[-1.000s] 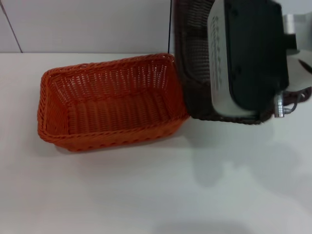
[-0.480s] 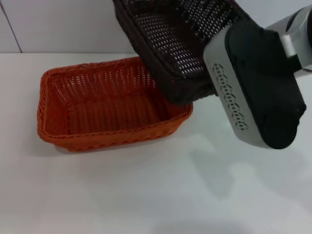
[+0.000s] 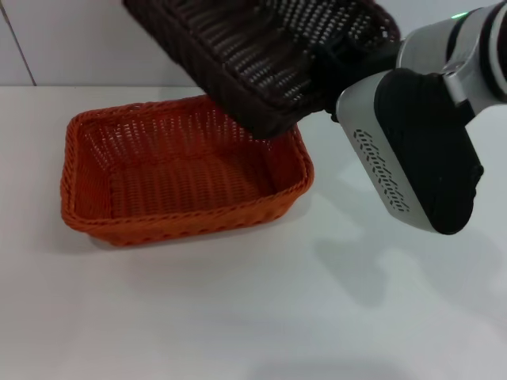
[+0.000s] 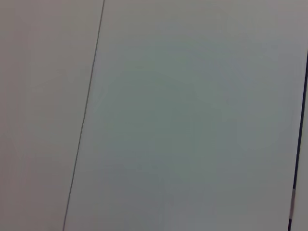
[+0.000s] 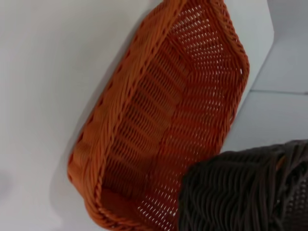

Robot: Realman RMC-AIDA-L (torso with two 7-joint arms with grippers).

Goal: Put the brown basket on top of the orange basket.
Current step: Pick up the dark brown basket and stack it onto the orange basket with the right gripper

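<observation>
The brown basket (image 3: 261, 55) is held clear of the white table (image 3: 253, 301), tilted, with its lower corner hanging over the rear right part of the orange basket (image 3: 178, 170). No contact between the two baskets can be confirmed. The orange basket rests upright on the table, left of centre, with its opening facing up.

The right gripper (image 3: 348, 59) is positioned at the right end of the brown basket, where the basket is carried. The fingers are nearly closed, gripping the basket.

In the right wrist view, a corner of the brown basket (image 5: 250, 192) is seen above the orange basket (image 5: 168, 120).

The left gripper is not seen; only a plain wall panel (image 4: 192, 115) is shown by the left wrist camera.
</observation>
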